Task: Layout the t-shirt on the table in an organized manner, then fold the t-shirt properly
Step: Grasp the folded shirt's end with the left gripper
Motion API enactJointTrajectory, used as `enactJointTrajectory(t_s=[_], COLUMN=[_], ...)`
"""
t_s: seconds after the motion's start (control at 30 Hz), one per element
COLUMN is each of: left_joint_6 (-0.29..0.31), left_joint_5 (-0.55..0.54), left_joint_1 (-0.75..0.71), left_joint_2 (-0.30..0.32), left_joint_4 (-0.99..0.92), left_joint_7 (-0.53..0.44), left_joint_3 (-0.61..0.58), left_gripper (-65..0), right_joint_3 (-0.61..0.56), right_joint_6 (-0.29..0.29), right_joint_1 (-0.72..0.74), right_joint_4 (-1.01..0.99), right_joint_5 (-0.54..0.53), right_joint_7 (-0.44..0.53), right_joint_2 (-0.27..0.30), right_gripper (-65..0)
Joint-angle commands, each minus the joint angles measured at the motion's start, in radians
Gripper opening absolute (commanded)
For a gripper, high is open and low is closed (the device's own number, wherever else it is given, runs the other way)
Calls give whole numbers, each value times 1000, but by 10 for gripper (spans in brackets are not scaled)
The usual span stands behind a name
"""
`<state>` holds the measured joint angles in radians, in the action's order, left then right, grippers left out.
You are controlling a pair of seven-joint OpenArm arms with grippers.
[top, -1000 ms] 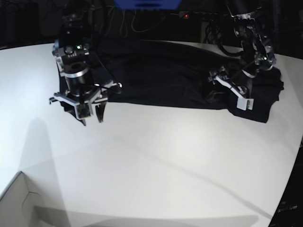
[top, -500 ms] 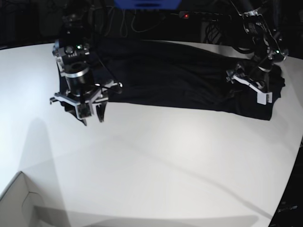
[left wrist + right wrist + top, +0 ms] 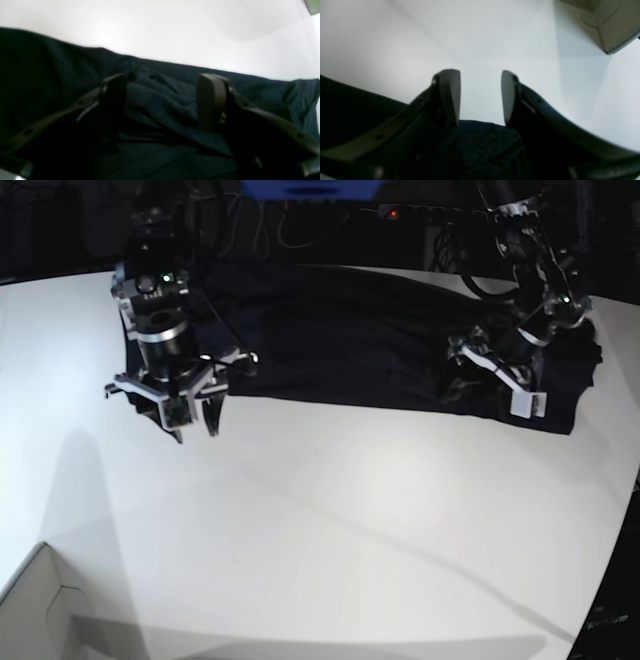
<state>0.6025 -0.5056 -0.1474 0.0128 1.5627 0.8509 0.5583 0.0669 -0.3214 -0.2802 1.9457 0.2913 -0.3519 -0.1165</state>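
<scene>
The right gripper [image 3: 192, 420] hangs with jaws apart and empty over the near hem, poised to pinch it. The t-shirt [image 3: 350, 340] lies stretched along the far surface [image 3: 330, 530]. The left gripper [image 3: 495, 380], jaws apart, hovers well above rumpled fabric, likely to smooth it.

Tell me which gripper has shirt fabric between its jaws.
Neither: bunched folds of the t-shirt lie below the left gripper's open jaws, not between them. The right gripper is open with bare table in the gap.
</scene>
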Motion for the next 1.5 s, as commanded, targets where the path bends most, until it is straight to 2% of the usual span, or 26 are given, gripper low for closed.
enactJointTrajectory(t_s=[0.0, 0.23, 0.3, 0.37, 0.5, 0.6, 0.67, 0.93, 1.0, 1.07, 1.13, 1.23, 1.3, 1.37, 1.47], left_joint_6=[3, 4, 10, 12, 9, 12, 12, 1, 0, 0, 0, 0, 0, 0, 1], left_joint_5=[-18, -26, -28, -29, -29, -29, -29, -34, -31, -26, -11, 22, 34, 43, 43], left_joint_1=[10, 7, 4, 4, 12, 12, 10, -41, -36, -34, -34, -34, -19, -8, -7], left_joint_2=[0, 5, 5, 5, 2, 2, 2, -9, -14, -14, -14, -15, -15, -15, -15], left_joint_4=[3, -40, -34, -32, -32, -32, -25, 192, 198, 187, 164, 123, 86, 49, 18], left_joint_7=[-17, -15, -15, -15, -15, -14, -14, -23, -15, -14, -15, -23, -25, -25, -25], left_joint_3=[-1, 1, 1, 4, 7, 7, 9, 49, 85, 99, 102, 102, 102, 101, 101], left_gripper=[-231, -235, -264, -354, -650, -631, -650, -649, -631, -561, -455, -257, -172, -153, -174], right_joint_3=[-2, 0, 0, 0, 0, 0, 0, 0, 0, 0, -3, -5, -5, -6, -3], right_joint_6=[-3, -3, -3, -3, -3, -3, -3, -3, -3, -3, -3, -3, -3, -3, -3], right_joint_1=[6, 6, 6, 6, 6, 6, 6, 5, 5, 5, 5, 5, 5, 5, 5], right_joint_4=[19, 19, 19, 19, 19, 19, 19, 19, 19, 19, 19, 19, 19, 19, 19], right_joint_5=[-5, -5, -5, -5, -5, -5, -5, -5, -5, -5, -5, -5, -5, -5, -5], right_joint_7=[27, 27, 27, 27, 27, 27, 27, 27, 27, 27, 27, 27, 27, 27, 27], right_joint_2=[-2, -2, -2, -2, -2, -2, -2, -2, -2, -2, -2, -2, -2, -2, -2], right_gripper=[-382, -382, -382, -382, -382, -382, -382, -383, -383, -383, -383, -384, -384, -384, -384])
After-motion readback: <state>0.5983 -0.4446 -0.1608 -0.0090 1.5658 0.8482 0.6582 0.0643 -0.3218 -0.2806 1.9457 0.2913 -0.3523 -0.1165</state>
